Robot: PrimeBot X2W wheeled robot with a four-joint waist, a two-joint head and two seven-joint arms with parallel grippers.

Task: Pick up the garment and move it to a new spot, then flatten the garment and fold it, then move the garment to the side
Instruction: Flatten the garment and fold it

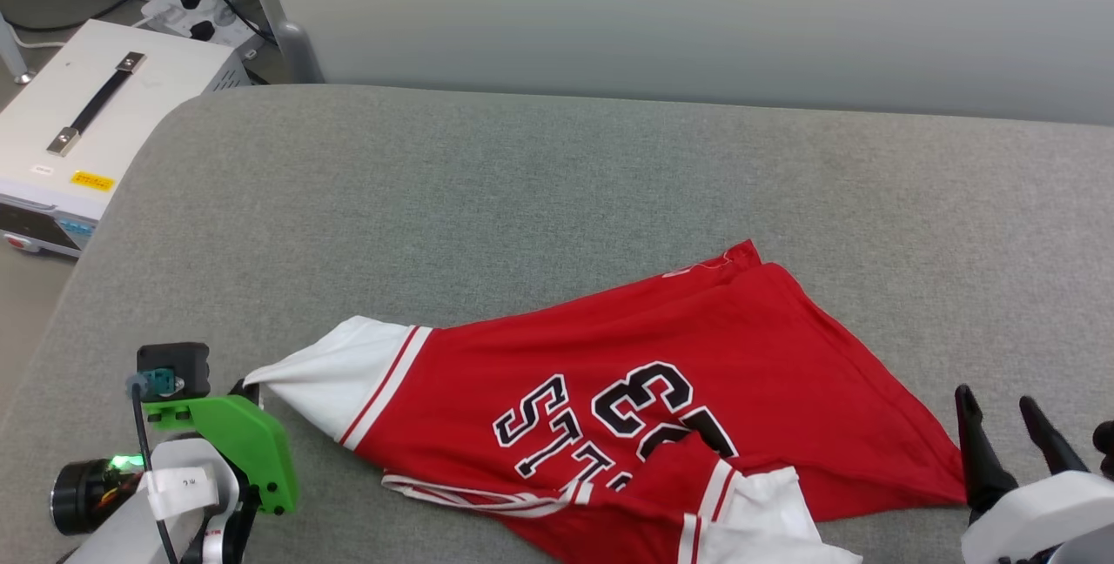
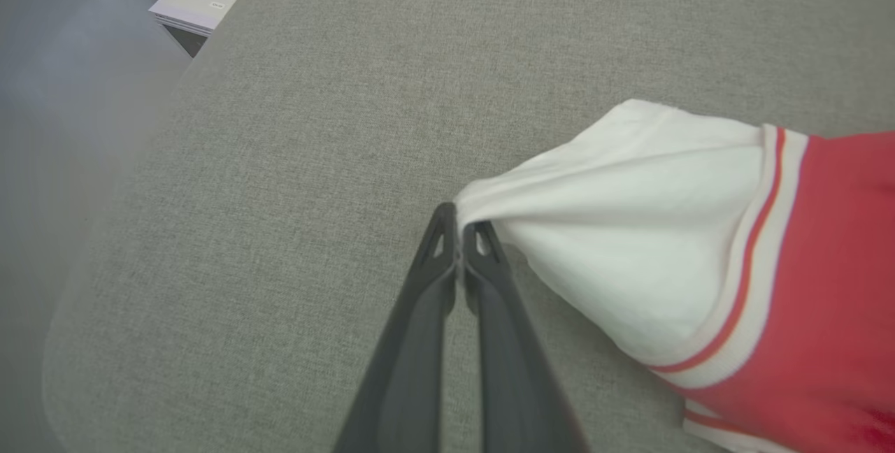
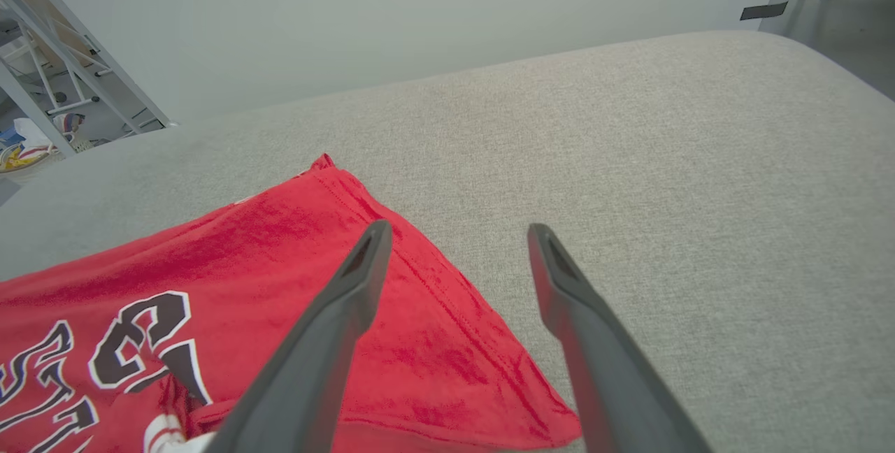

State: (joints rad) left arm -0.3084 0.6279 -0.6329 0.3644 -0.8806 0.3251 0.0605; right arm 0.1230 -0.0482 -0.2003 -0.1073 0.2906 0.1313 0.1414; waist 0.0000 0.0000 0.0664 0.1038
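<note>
The garment (image 1: 696, 372), a red jersey with black white-outlined letters, lies crumpled on the grey padded table (image 1: 522, 181), near its front edge. Its white-lined sleeve (image 2: 629, 229) stretches left to a pulled point. My left gripper (image 2: 459, 219) is shut on that white corner; in the head view the left gripper (image 1: 251, 388) sits at the lower left. My right gripper (image 1: 996, 401) stands open just right of the garment's red right corner. In the right wrist view the right gripper (image 3: 459, 233) hovers over the red hem (image 3: 447, 327), nothing between its fingers.
A white box with a black handle (image 1: 96, 111) stands on the floor beyond the table's left edge, with a power strip and cables (image 1: 191, 11) behind it. A pale wall panel (image 1: 696, 16) runs along the table's far side. Bare grey surface spreads beyond the garment.
</note>
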